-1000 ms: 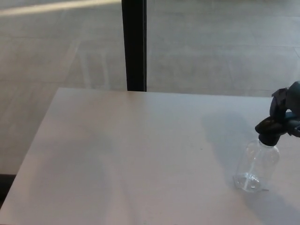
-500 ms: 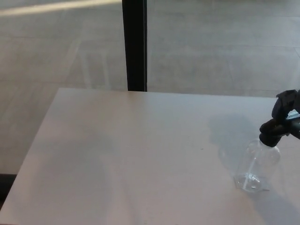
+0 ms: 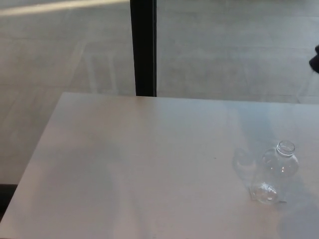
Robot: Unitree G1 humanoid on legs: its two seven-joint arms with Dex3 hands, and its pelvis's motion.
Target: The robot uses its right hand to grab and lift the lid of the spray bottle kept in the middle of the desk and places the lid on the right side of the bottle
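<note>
Right hand (image 3: 315,60): only a small dark sliver shows at the right edge of the head view, high above the table and well apart from the bottle; pose cannot be made out.
Right hand state: cannot tell whether it is open or closed, or whether it holds anything; too little of it is in view.
Left hand: not in view.
Bottle (image 3: 276,173): clear plastic, upright on the table near the right edge of the view; its neck is open with no lid on it.
Lid: not visible on the bottle or on the table.
Labels and writing: none readable on the bottle; its walls are clear and plain.
Table (image 3: 139,169): pale, flat top, carrying the bottle only.
Background: grey floor beyond the table, with a black upright post (image 3: 143,47) behind the far edge.
</note>
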